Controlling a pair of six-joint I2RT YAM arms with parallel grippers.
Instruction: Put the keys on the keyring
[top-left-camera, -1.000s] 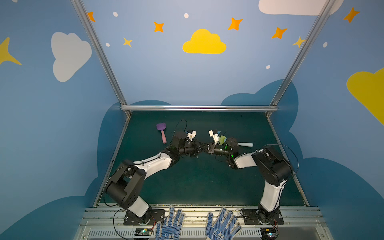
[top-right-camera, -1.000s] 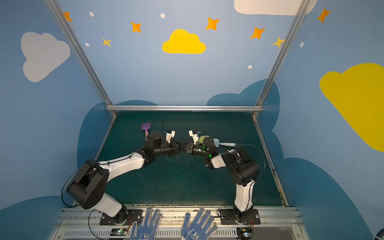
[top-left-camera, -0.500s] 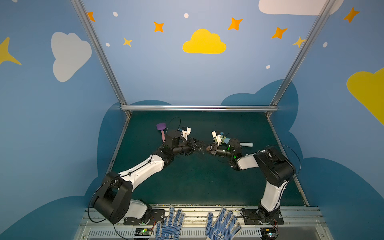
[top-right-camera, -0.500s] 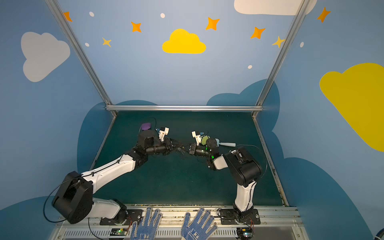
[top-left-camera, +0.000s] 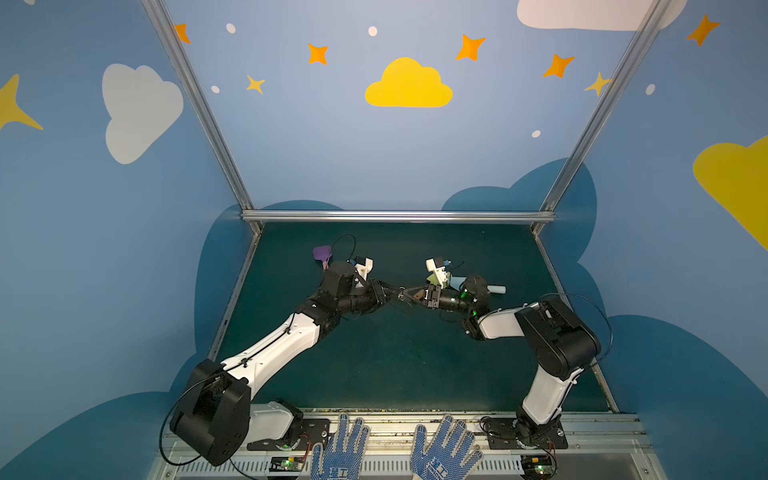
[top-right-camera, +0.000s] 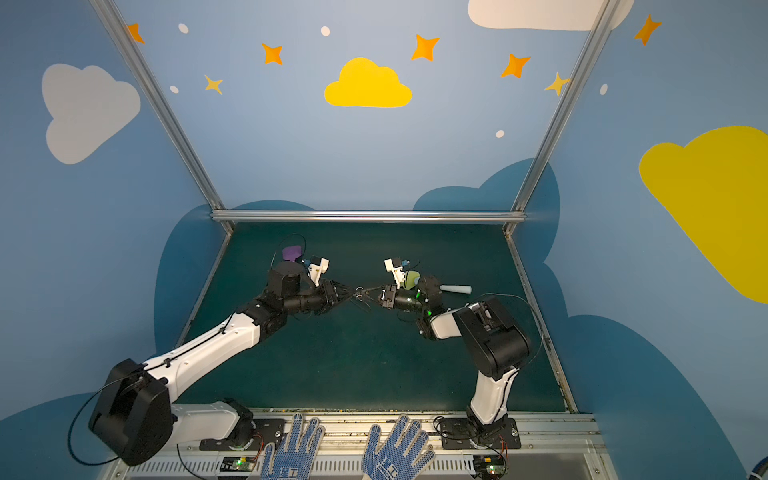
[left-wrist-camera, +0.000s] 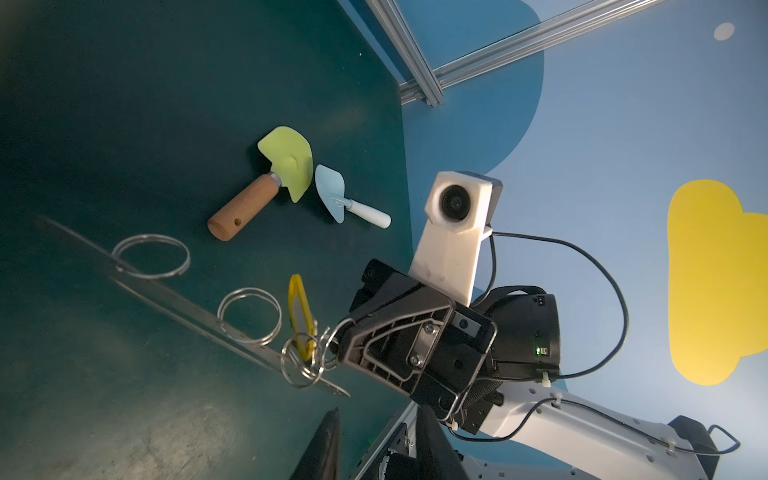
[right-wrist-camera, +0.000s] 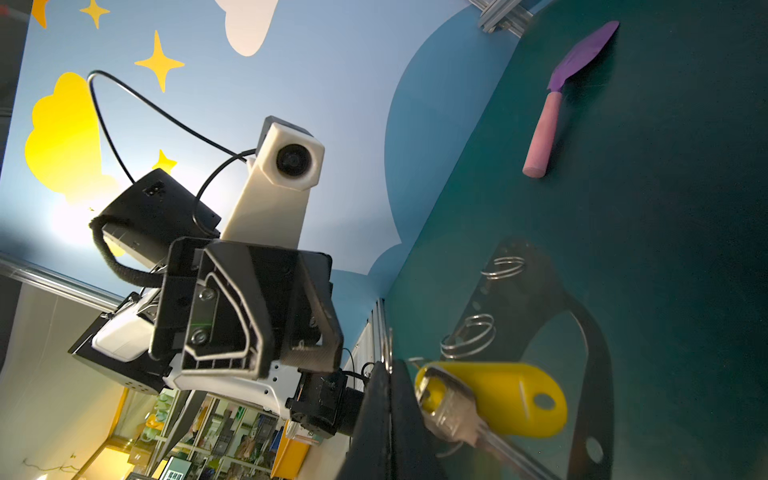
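Note:
The keys, a silver key and a yellow tag, hang from a small metal ring. My right gripper is shut on that ring. The keyring is a flat grey plate seen edge-on, with metal rings along its edge. It shows as a dark shape with an oblong cut-out in the right wrist view. Its end rings overlap the keys' ring at the right gripper; I cannot tell whether they are linked. My left gripper stands open just short of them, with nothing between its fingers. Both grippers meet mid-table.
A yellow-green shovel with a wooden handle and a small blue shovel lie behind the right arm. A purple shovel with a pink handle lies at the back left. Two blue gloves rest on the front rail.
My left gripper's jaws have opened. The left arm has stretched out lower, its elbow dropping to the left. The right gripper stays shut on the keys' ring.

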